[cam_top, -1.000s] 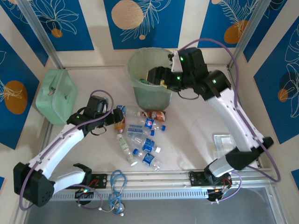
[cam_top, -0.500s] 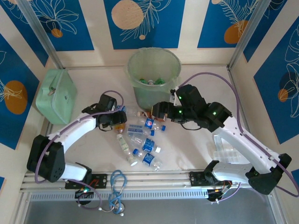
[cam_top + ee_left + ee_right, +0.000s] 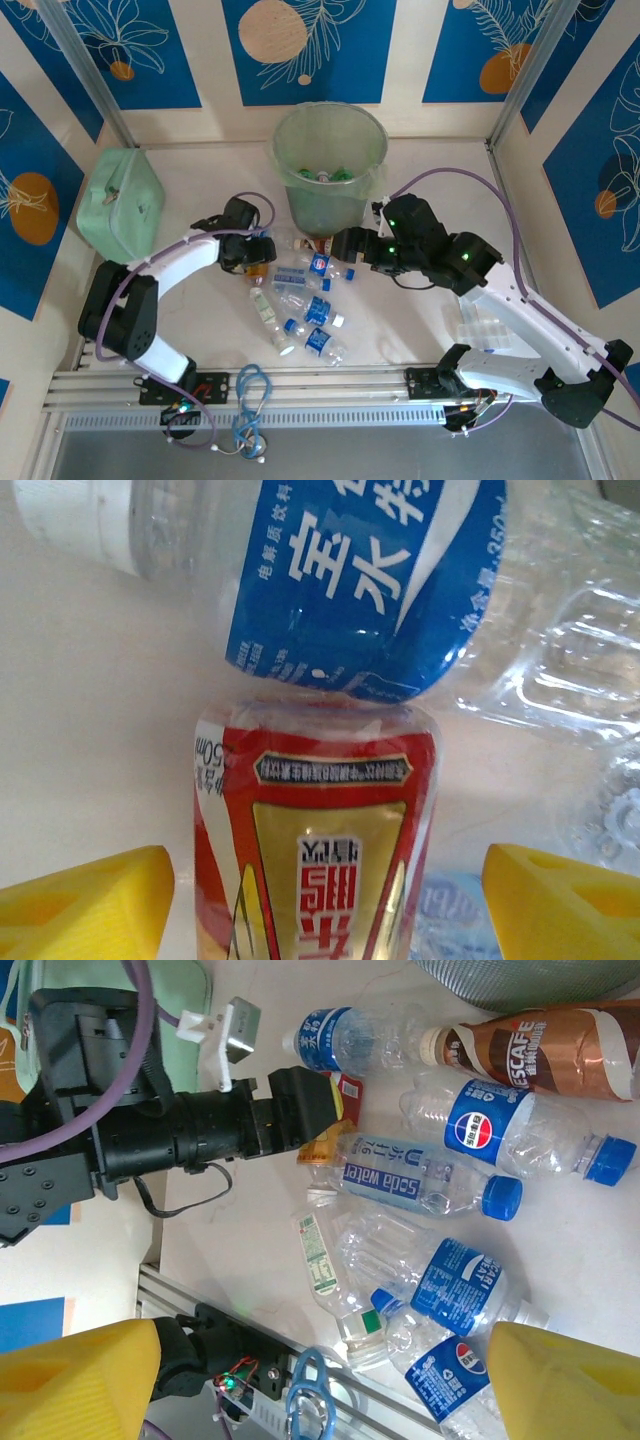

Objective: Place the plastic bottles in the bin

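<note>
1. The left gripper [image 3: 330, 905] is spread, with its yellow fingertips [image 3: 90, 900] on either side of a red-labelled bottle [image 3: 315, 810] and not touching it. A blue-labelled clear bottle [image 3: 370, 580] lies against that bottle's end.
2. The right gripper [image 3: 320, 1380] is spread wide and empty above the loose bottles [image 3: 430, 1185] on the table [image 3: 420, 300].
3. The bin [image 3: 325, 205] stands just beyond them with a few bottles inside and a brown bottle [image 3: 540, 1045] at its foot.

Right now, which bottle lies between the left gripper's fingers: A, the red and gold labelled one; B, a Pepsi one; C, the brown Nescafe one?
A: in the left wrist view the red and gold labelled bottle lies between the open yellow fingers of the left gripper, with a gap on each side.
</note>
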Robot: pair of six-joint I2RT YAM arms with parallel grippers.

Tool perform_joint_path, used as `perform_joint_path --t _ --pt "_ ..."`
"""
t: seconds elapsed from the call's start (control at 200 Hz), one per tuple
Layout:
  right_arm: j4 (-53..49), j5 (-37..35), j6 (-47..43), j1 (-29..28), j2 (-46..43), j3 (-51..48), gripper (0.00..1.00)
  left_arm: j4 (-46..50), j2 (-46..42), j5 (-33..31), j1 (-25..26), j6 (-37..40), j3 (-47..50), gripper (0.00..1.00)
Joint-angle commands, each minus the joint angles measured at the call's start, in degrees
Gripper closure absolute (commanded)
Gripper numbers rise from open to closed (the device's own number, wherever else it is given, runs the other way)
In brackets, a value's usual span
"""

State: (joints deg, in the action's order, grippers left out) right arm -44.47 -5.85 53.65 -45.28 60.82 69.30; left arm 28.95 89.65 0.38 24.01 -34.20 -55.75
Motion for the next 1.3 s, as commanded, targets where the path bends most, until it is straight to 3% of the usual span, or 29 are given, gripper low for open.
perform_joint_path --t 0.0,0.4,0.59,0.84,1.15,1.296 --pt "0.7 -0.1 0.7 -0.5 -0.1 -0.2 0.15 1.5 2.2 -1.9 -1.5 1.1 -2.3 0.23" --pt "1.4 0.3 0.1 -1.5 1.4 0.4 0.15 0.8 4.4 -2.1 -3.3 1.5 -1.0 0.31" --pt "0.6 -0.4 -0.2 -1.9 1.7 1.3 0.15 0.6 3.8 -1.6 -4.1 1.3 -0.2 0.42" --pt "0.0 -0.8 -0.2 -2.0 1.0 1.8 0.16 1.4 3.1 -1.4 -4.2 1.4 -0.1 0.48" --pt "2.3 0.3 -0.3 -3.1 1.7 3.2 0.16 6.2 -9.0 -3.0 -4.6 0.8 -2.2 0.49" --pt "5.9 2.7 0.7 -3.6 2.3 3.2 0.16 4.3 -17.6 2.2 -5.1 -3.6 -3.8 0.47"
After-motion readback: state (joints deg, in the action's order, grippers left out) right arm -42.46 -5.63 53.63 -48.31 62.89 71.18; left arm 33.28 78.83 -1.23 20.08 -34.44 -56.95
